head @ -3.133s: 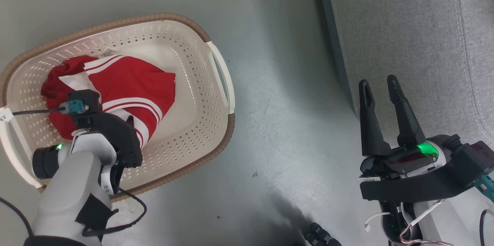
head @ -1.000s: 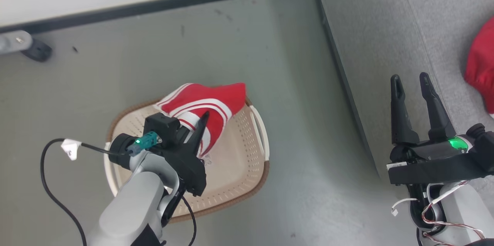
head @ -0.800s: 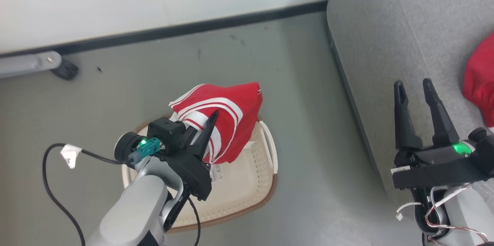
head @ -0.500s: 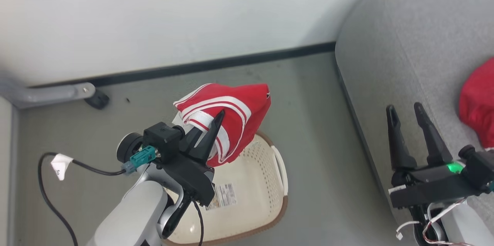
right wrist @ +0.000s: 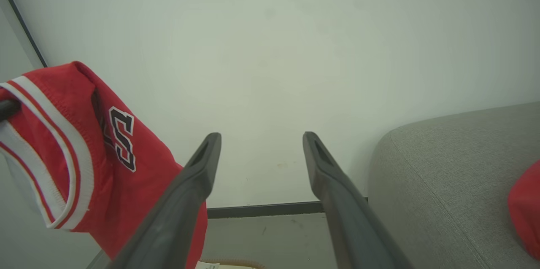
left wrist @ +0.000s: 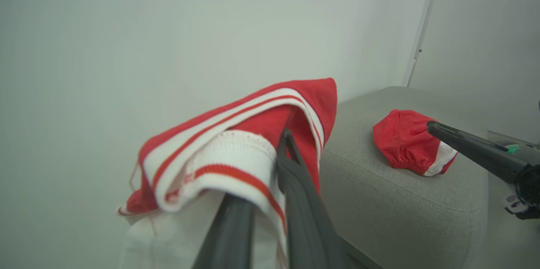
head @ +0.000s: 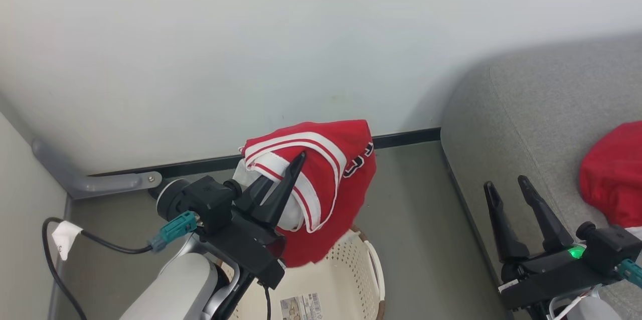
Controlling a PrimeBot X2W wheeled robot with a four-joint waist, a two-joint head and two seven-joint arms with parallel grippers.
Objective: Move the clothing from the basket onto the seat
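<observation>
The red garment (head: 331,169) hangs high above the basket (head: 351,265)
The left gripper (head: 283,179) pinches its striped trim; the right gripper (head: 506,182) is spread, empty. Best carry it well past the seat's (head: 526,119) edge before releasing.

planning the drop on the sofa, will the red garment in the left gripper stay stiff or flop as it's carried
Likely floppy: the red garment folds over the left gripper and hangs loose below it. Probably light too: one pinch at the striped trim holds it above the laundry basket.
</observation>
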